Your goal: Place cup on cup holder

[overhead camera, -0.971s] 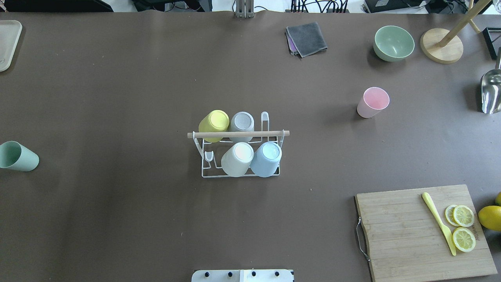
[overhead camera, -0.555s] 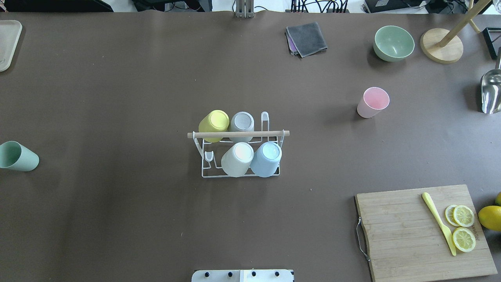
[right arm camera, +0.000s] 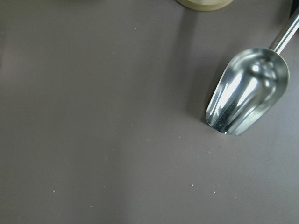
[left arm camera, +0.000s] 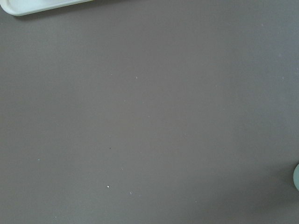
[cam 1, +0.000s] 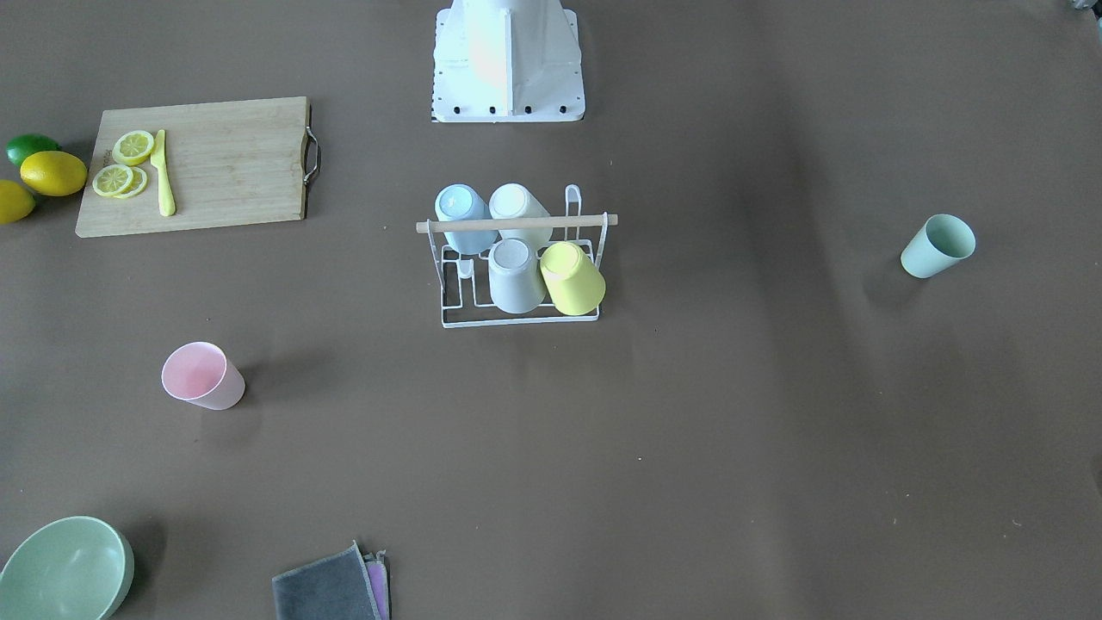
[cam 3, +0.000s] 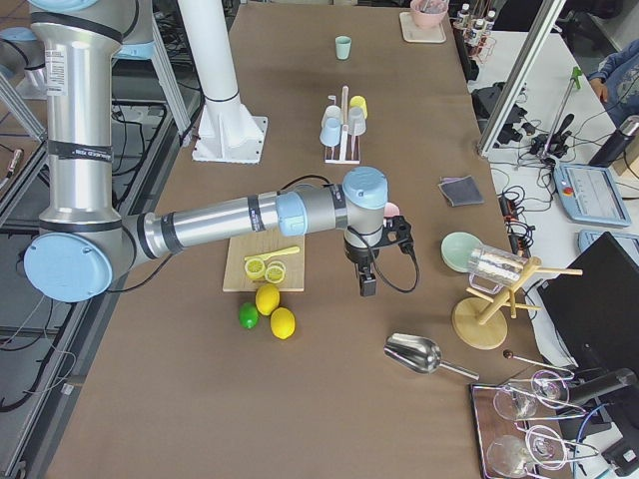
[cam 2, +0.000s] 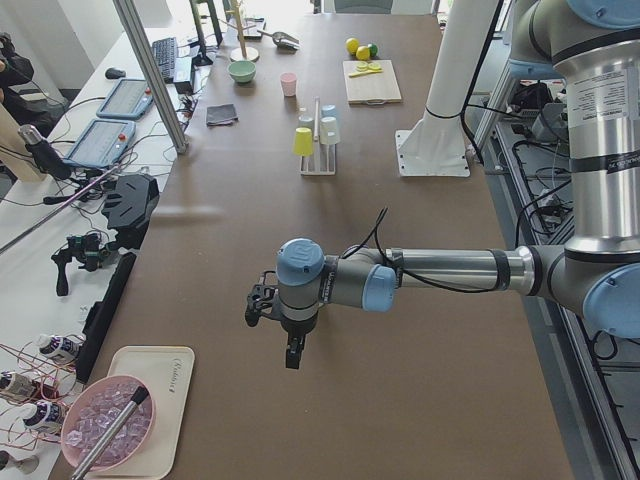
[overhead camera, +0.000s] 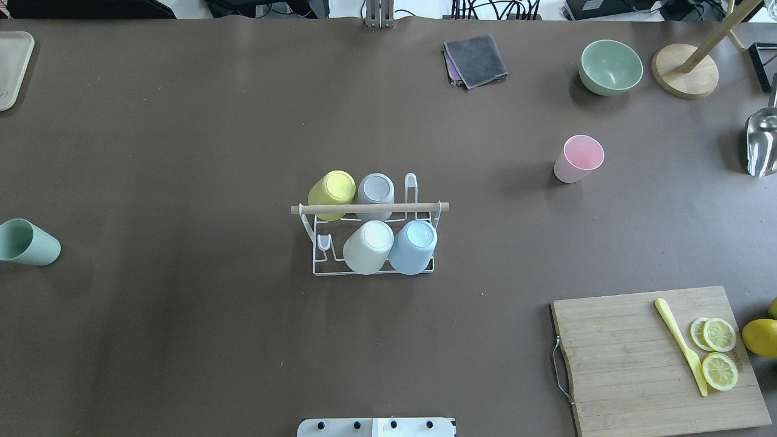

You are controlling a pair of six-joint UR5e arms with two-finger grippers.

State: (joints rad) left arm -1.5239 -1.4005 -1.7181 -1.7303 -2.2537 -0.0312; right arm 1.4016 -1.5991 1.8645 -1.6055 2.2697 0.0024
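Note:
The white wire cup holder (overhead camera: pixel 370 208) with a wooden rod stands mid-table and carries yellow, grey, white and blue cups upside down. It also shows in the front-facing view (cam 1: pixel 516 225). A pink cup (overhead camera: pixel 578 159) stands upright to its right. A green cup (overhead camera: pixel 27 243) stands upright at the far left edge. My left gripper (cam 2: pixel 292 352) hangs above the table far from the holder, seen only in the exterior left view. My right gripper (cam 3: pixel 366 284) hangs near the cutting board's far end, seen clearly only in the exterior right view. I cannot tell whether either is open.
A cutting board (overhead camera: pixel 625 340) with lemon slices and a yellow knife lies front right. A green bowl (overhead camera: pixel 610 67), a folded grey cloth (overhead camera: pixel 475 59) and a wooden stand base (overhead camera: pixel 685 70) are at the back. A metal scoop (right arm camera: pixel 247 95) lies below my right wrist.

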